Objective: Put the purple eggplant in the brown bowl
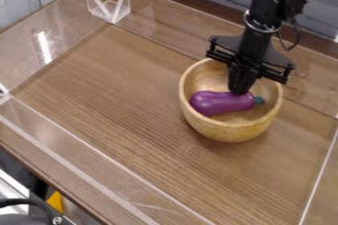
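One purple eggplant [220, 102], lying on its side inside the brown bowl [232, 128], green cap toward the right. Pincer [246, 83] clenched on nothing, fingers squeezed together, hanging low inside the bowl, right above the eggplant. Job looking done. Still some danger: a bump on the rim while pulling away, tipping or sliding the bowl across the wooden table [119, 91]. Or a poke rolling the eggplant out.
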`<state>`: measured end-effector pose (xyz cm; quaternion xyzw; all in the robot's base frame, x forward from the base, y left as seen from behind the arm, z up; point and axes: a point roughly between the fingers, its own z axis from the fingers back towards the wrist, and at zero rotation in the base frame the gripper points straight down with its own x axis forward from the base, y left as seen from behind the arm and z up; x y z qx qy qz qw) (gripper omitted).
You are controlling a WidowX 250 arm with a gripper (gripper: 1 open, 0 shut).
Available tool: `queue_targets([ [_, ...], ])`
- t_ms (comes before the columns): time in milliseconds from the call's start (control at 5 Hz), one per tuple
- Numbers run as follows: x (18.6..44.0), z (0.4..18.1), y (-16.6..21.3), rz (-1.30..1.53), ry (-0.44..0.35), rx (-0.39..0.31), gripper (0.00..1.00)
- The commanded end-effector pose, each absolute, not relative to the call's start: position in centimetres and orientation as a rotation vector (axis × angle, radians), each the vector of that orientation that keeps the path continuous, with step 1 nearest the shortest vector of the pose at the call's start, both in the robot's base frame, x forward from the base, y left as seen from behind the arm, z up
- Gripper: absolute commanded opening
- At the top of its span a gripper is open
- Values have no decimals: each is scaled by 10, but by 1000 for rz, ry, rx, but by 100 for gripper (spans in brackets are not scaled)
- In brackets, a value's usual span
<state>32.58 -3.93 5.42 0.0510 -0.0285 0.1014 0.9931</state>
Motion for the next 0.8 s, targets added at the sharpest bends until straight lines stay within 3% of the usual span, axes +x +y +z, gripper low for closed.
queue_targets([
  [0, 334, 69, -40, 302, -95, 95, 0],
  [600, 349, 69, -34, 422, -79, 110, 0],
])
